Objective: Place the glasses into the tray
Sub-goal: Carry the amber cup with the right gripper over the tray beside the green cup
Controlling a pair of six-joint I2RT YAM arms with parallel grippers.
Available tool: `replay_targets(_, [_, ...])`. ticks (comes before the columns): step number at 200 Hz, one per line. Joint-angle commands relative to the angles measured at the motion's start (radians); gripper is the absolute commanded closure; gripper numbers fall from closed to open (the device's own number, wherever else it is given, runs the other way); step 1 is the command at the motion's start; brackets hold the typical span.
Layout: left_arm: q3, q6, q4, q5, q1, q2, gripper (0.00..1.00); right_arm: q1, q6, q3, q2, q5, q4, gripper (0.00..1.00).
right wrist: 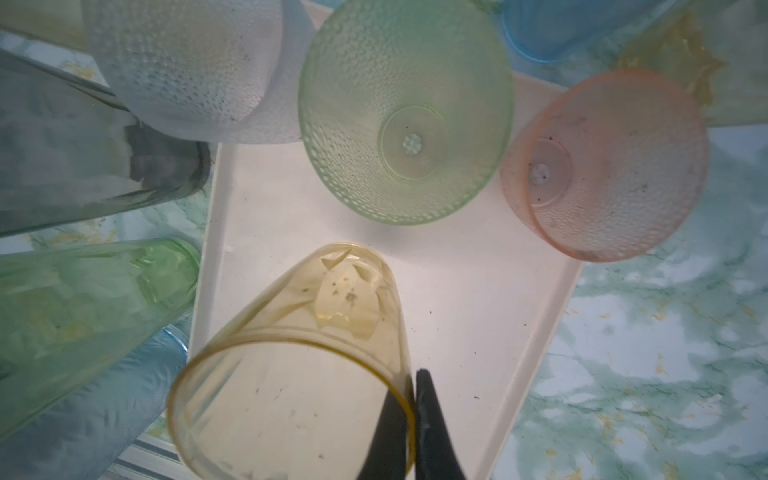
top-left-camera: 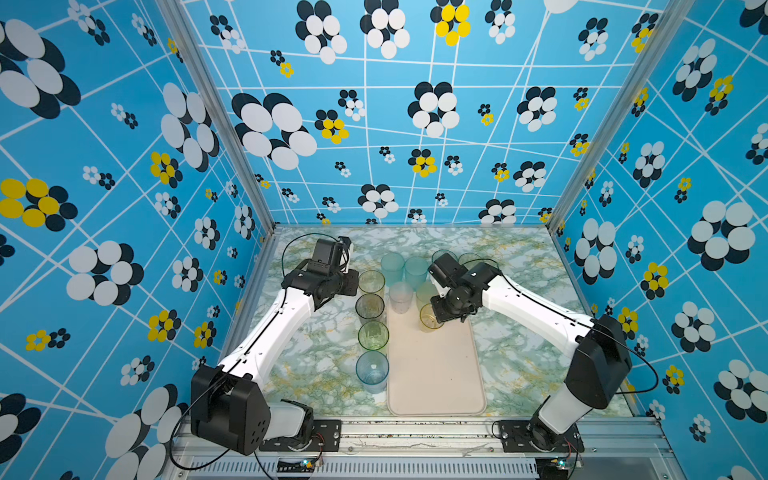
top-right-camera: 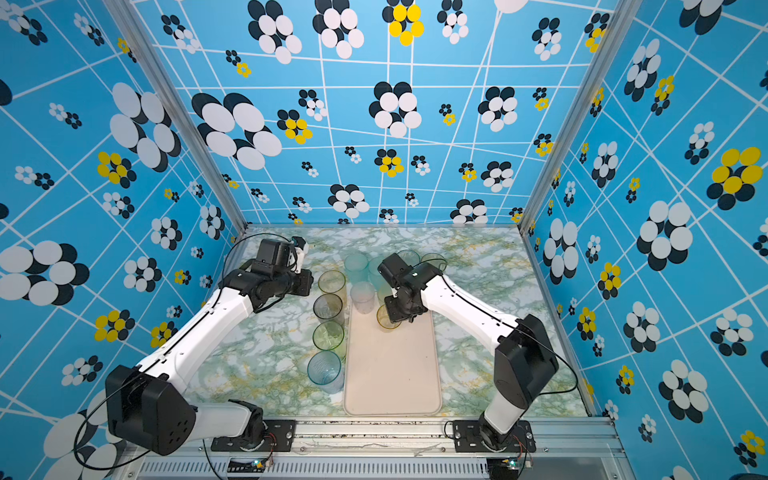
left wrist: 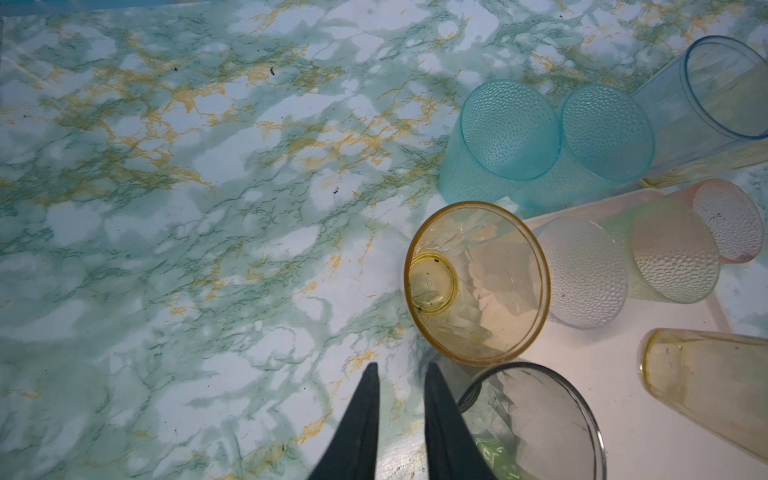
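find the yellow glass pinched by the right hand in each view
Top view: yellow glass at the far end of the tray.
Top view: same spot.
Left wrist: picture's lower right edge.
Right wrist: picture's bottom centre, rim in the right hand.
Shared landmark: the cream tray under it.

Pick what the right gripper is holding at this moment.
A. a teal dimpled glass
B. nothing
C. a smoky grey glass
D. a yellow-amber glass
D: in the right wrist view the right gripper has its jaws pinched on the rim of the yellow-amber glass, with the tray beneath it.
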Motion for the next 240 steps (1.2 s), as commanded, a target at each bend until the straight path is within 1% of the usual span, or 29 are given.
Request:
replay_targets(1, [0.028, 0.003, -0.003, -0.003, -0.006, 0.004, 0.77, 0.022, -0.027, 0.077, 0.060, -0.016, -0.005, 1.00])
replay_targets(36, [0.028, 0.006, -0.002, 0.002, -0.005, 0.009, 0.77, 0.050, -0.041, 0.149, 0.151, -0.023, -0.020, 1.00])
replay_targets(47, [0.027, 0.006, 0.001, 0.003, -0.004, 0.009, 0.77, 0.057, -0.044, 0.200, 0.182, -0.020, -0.031, 1.00])
replay_targets(103, [0.029, 0.011, 0.001, 0.008, 0.002, 0.012, 0.77, 0.074, -0.065, 0.292, 0.283, -0.015, -0.080, 1.00])
replay_targets(240, [0.026, 0.013, 0.008, 0.022, 0.021, 0.012, 0.77, 0.084, -0.082, 0.367, 0.380, -0.013, -0.120, 1.00])
